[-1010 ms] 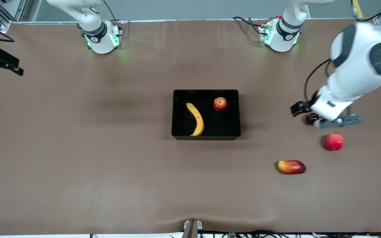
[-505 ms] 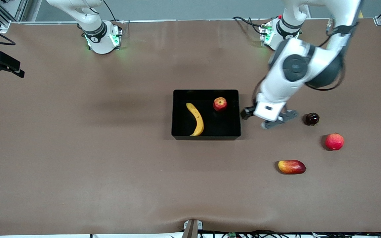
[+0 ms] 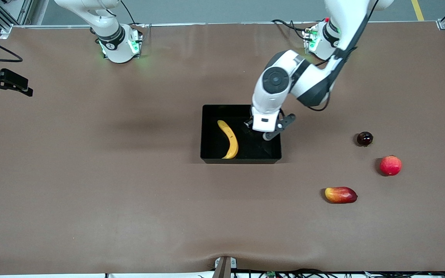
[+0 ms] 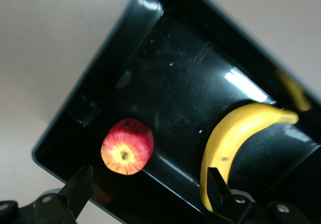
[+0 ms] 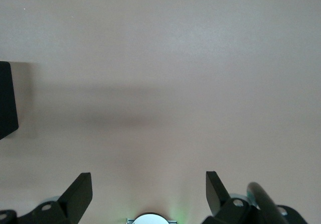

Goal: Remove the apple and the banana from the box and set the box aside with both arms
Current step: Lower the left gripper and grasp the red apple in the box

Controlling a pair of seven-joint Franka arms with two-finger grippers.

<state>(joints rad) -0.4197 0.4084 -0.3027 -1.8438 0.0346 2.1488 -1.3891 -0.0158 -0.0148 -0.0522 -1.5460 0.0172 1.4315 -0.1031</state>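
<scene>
The black box (image 3: 242,158) stands mid-table. In it lies the yellow banana (image 3: 229,139), curved along the side toward the right arm's end. My left gripper (image 3: 259,130) hangs open over the box's other side and hides the apple in the front view. The left wrist view shows the red apple (image 4: 127,146) near a corner of the box (image 4: 150,48), the banana (image 4: 235,143) beside it, and the left gripper (image 4: 149,196) with nothing between its fingers. My right gripper (image 5: 149,194) waits open and empty above bare table at the right arm's end (image 3: 10,82).
Three other fruits lie toward the left arm's end: a small dark round one (image 3: 364,138) level with the box and, nearer the front camera, a pink-red round one (image 3: 390,165) and an oval red-and-yellow one (image 3: 340,195). Both arm bases stand along the table's top edge.
My left arm has swung from above the dark round fruit to above the box, and now covers the apple in the front view. The fruits have not moved.
</scene>
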